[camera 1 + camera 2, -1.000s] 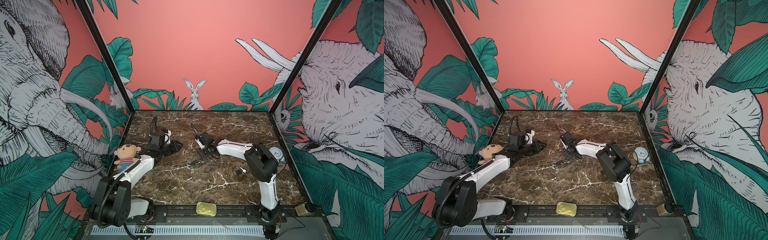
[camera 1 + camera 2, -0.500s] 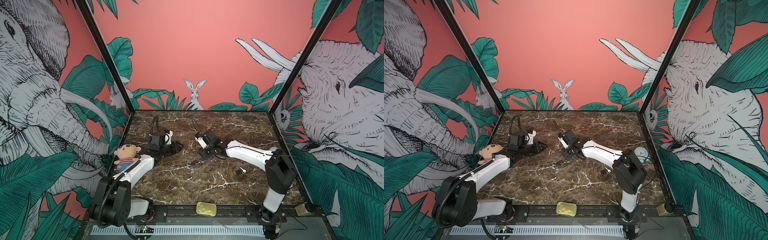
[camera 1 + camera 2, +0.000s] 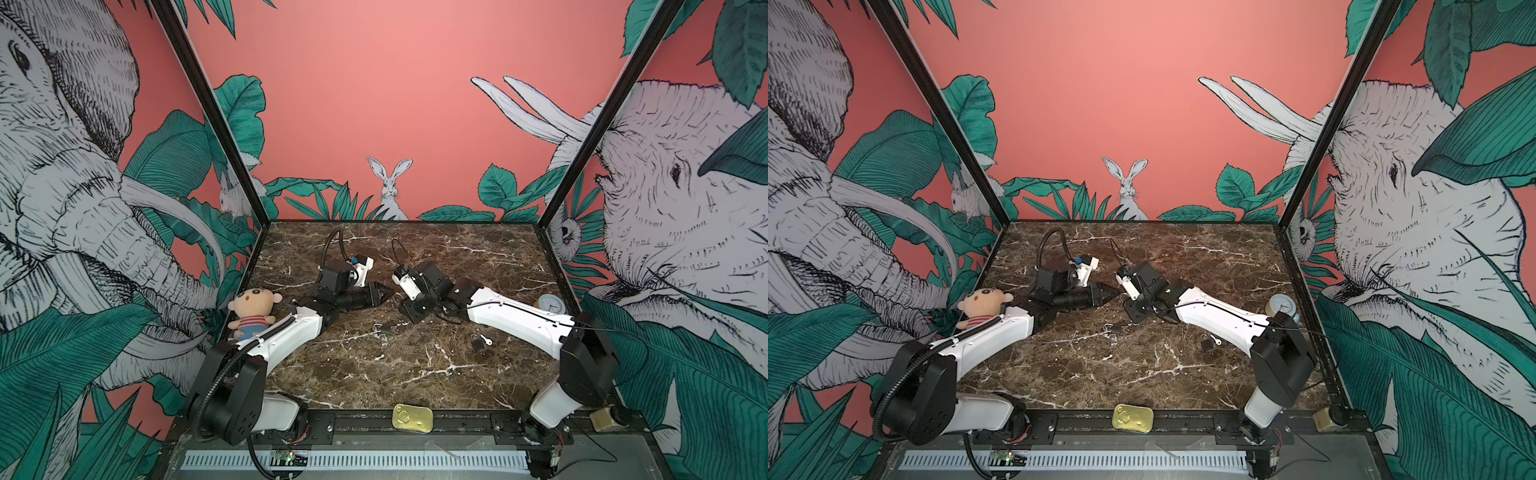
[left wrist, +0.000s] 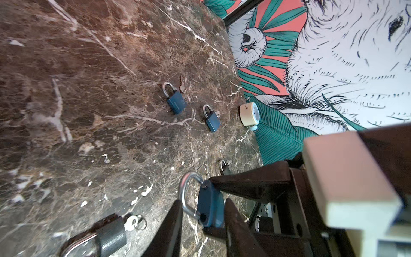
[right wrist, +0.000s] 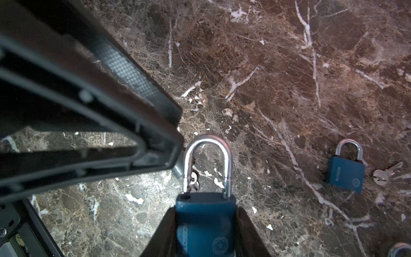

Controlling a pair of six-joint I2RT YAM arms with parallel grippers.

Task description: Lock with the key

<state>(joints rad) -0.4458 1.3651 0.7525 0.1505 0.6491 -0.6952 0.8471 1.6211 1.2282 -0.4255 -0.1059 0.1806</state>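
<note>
"BLOSSOM" on loose blue padlock [image 5: 345, 175]

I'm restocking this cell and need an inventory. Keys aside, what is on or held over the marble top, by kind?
Padlocks: 5 (held blue padlock, first lying blue padlock, second lying blue padlock, black padlock, half-hidden padlock)
Clock: 1
Plush doll: 1
Total: 7

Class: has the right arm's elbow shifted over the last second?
Yes. The right arm's elbow swung from left of the small clock to its right, nearer the front edge.
</note>
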